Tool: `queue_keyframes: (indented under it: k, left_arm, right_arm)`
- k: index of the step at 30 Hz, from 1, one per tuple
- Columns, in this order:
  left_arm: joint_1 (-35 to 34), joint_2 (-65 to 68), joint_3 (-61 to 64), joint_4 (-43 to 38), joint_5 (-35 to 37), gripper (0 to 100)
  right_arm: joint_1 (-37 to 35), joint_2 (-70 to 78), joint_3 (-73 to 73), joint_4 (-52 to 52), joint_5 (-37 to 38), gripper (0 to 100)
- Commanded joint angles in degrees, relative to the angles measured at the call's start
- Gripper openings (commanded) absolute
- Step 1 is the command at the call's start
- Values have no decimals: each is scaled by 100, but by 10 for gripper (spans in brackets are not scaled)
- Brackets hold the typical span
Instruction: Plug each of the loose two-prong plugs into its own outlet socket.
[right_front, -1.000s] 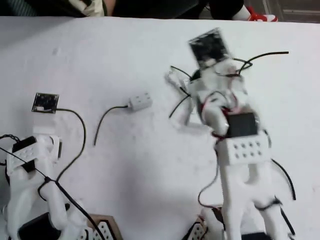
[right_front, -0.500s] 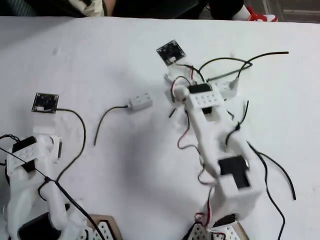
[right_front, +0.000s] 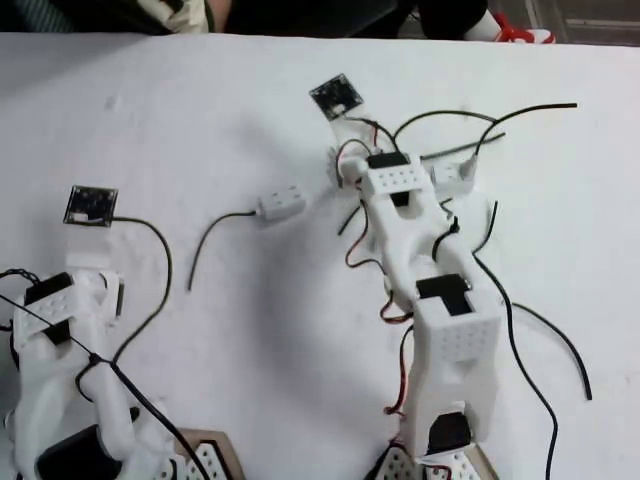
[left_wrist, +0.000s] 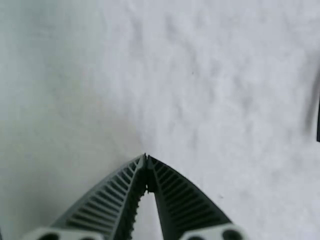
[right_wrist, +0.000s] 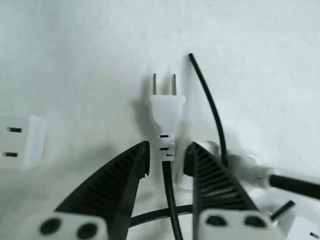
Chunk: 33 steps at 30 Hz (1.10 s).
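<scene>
White table (right_front: 260, 340), loose black cords (right_front: 520, 330). Right gripper (right_wrist: 166, 152): jaws narrowly open, straddling the cord end of the white two-prong plug (right_wrist: 166, 107), not clamped. White outlet socket block (right_wrist: 20, 142) nearby. Left gripper (left_wrist: 146, 161) pinched closed, parked. Next: clamp, lift, line the prongs up with the slots.

Bright even light over a glaring white table (right_front: 260, 330), shadows soft and faint

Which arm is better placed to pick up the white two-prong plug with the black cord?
Right. The right gripper is open, straddling the cord end of the white two-prong plug lying on the table. The left gripper is shut over bare white table.
</scene>
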Motion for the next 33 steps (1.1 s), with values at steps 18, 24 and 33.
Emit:
queue_keyframes:
  k: [18, 24, 33]
  left_arm:
    - [-4, -171, 0, -97, 44, 24]
    - [-4, -171, 0, -97, 44, 24]
    - [-4, -171, 0, -97, 44, 24]
  right_arm:
    - [-57, 365, -396, 198, 35, 113]
    - [171, 708, -958, 242, 0, 113]
    - [-119, 629, -1029, 848, 26, 23]
